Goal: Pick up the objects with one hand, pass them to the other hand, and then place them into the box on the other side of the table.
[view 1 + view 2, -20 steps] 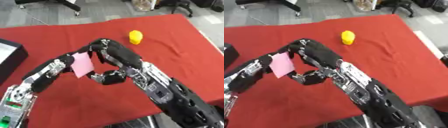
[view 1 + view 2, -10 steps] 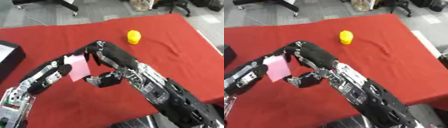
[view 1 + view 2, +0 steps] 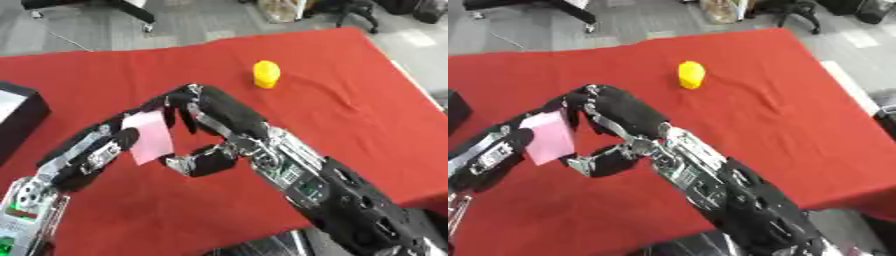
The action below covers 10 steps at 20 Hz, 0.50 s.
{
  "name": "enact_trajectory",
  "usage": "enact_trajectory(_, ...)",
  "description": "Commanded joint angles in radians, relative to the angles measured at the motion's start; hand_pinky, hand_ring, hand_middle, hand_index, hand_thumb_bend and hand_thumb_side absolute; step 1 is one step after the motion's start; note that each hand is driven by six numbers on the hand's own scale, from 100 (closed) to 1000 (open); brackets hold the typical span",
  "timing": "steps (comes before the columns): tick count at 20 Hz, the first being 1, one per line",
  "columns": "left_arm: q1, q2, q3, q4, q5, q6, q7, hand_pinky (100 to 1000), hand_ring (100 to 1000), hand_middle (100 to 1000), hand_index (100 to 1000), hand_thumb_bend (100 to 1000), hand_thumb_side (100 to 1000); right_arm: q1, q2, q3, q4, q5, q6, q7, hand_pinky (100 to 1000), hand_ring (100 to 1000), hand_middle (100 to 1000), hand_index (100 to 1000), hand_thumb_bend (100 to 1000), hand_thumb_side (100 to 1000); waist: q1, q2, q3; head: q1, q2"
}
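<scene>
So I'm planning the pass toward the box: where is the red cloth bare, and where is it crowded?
Bare: the cloth between the yellow object and the black box, and the right side below the yellow object. Crowded: the centre, where left hand and right hand meet at the pink object.

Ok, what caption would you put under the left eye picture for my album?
Both robot hands meet at a pink block above the red table; a yellow object waits behind.
</scene>
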Motion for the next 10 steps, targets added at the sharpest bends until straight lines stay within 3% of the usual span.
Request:
enact_trajectory(1, -0.017, -0.024, -0.063, -0.039, -0.017, -0.084, -0.108, 677, 825, 624, 840, 100, 766, -0.028, 0.001, -0.027, 0.023, -0.003, 0.025, -0.013, 787, 288, 485, 278, 100, 152, 0.001, -0.007, 0.000, -0.002, -0.002)
enact_trajectory(10, -0.018, -0.027, -0.064, -0.034, -0.056, -0.114, -0.140, 621, 760, 536, 760, 100, 596, -0.030, -0.006, -0.030, 0.013, -0.022, 0.040, -0.013, 786, 288, 484, 276, 100, 152, 0.001, -0.007, -0.001, -0.002, -0.002)
